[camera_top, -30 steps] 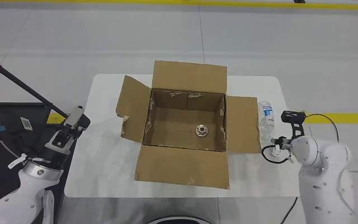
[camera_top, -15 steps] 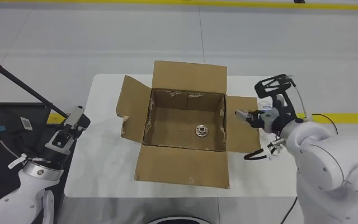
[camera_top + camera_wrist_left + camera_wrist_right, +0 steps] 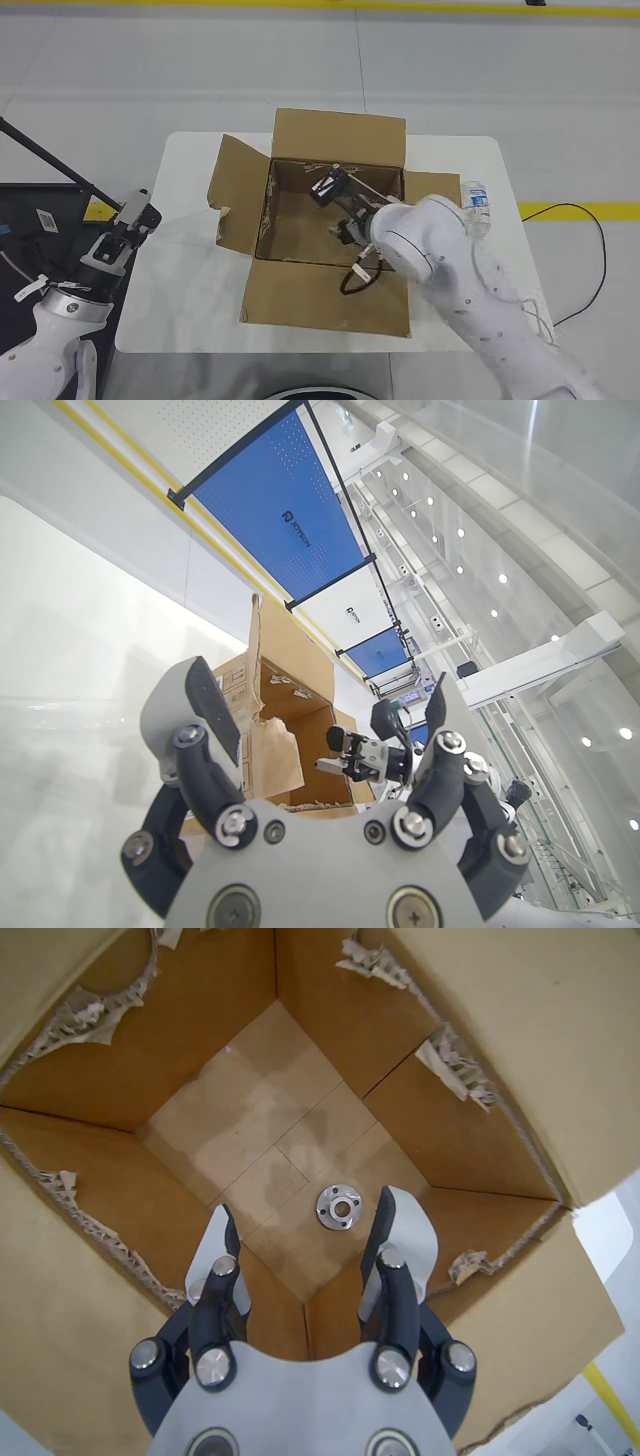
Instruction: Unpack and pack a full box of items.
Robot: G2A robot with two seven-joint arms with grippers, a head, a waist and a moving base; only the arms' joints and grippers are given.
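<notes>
An open cardboard box [image 3: 300, 295] stands in the middle of the white table [image 3: 180, 300], all flaps folded out. On its floor lies one small round metal flange [image 3: 340, 1207]. My right gripper [image 3: 306, 1203] hangs inside the box mouth, open, with the flange below and between its fingers, not touching it. The right arm [image 3: 430, 245] comes over the box's right wall. My left gripper [image 3: 320, 680] is open and empty at the table's left edge [image 3: 140, 210], facing the box [image 3: 295, 680] from a distance.
A clear water bottle [image 3: 477, 205] lies on the table just past the box's right flap. A black surface with a white label [image 3: 40, 215] sits left of the table. The box rim has torn paper edges [image 3: 450, 1063].
The right arm swung from the table's right edge, past the bottle, over the box; its gripper now hangs inside above the flange. The left arm has not moved.
</notes>
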